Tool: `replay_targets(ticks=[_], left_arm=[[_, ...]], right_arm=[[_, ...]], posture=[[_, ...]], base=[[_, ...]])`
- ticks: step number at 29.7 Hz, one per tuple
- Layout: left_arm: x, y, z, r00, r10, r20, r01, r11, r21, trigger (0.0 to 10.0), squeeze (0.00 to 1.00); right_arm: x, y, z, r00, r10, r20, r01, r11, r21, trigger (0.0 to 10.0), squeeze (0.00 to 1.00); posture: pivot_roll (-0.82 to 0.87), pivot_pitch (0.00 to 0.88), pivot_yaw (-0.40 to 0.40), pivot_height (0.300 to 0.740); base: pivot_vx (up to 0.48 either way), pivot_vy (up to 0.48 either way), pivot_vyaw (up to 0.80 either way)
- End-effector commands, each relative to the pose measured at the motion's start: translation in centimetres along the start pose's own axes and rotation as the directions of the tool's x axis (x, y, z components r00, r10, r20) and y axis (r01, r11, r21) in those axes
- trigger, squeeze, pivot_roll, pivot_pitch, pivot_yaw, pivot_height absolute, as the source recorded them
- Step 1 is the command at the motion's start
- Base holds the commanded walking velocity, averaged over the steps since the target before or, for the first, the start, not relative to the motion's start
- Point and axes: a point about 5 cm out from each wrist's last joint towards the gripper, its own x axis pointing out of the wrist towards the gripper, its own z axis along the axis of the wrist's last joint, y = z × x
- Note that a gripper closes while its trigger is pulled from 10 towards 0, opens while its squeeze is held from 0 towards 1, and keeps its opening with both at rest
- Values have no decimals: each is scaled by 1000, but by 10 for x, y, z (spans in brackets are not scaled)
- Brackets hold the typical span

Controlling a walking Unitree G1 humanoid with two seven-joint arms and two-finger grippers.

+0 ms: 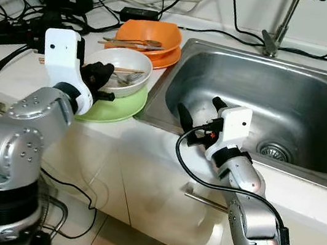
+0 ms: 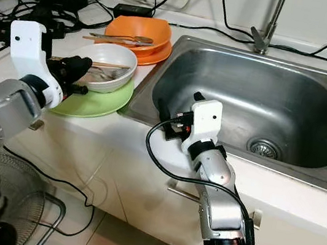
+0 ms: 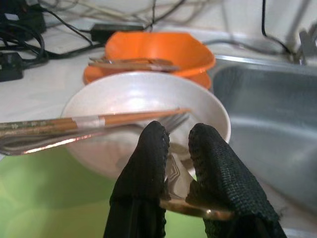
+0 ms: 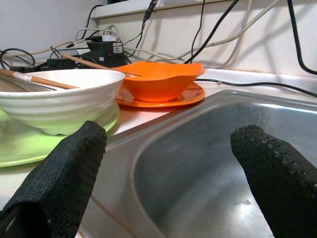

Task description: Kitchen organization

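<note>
Taking the stainless-steel sink basin (image 1: 314,115) as the landmark, almost everything to be tidied sits on the white counter just to its left: a white ribbed ceramic bowl (image 1: 107,64) stands on a pale green plate (image 1: 119,106) that lies right against the sink's left rim, and behind them, near the basin's back-left corner, an orange bowl (image 1: 155,34) rests on an orange plate (image 1: 167,58). A pair of wooden chopsticks (image 3: 89,121) and a metal fork (image 1: 130,79) lie across the white bowl, and a metal spoon (image 1: 140,42) with more chopsticks lies across the orange one. The left gripper (image 1: 102,82) is at the near edge of the white bowl, its black fingers (image 3: 148,163) drawn close together and pinching the thin rim of what seems to be a metal utensil; I cannot tell which piece it is. The right gripper (image 1: 198,117) hangs over the sink's front-left corner with its fingers (image 4: 64,183) spread wide and nothing between them. The basin itself holds no dishes, only its drain (image 1: 276,151). So I judge the job barely begun: one utensil gripped, and both bowls, both plates and the remaining cutlery yet to be moved.
</note>
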Motion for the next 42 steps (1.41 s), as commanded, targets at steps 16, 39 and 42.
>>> replay_targets(ticks=[16,39,42], left_arm=[[-17,-12,18,963,-263,-65,265,963,38,0,0],[-18,9,-8,968,-154,-197,175,980,97,0,0],[-19,14,-13,967,-128,-218,153,983,102,0,0]], right_arm=[[6,2,2,1000,15,19,-15,1000,2,10000,0],[4,-1,1,1000,7,12,-7,1000,-3,10000,0],[4,-1,0,1000,7,11,-7,1000,-3,10000,0]], posture=[[10,30,93,740],[7,38,89,740],[11,39,87,740]], base=[[0,0,0],[0,0,0],[0,0,0]])
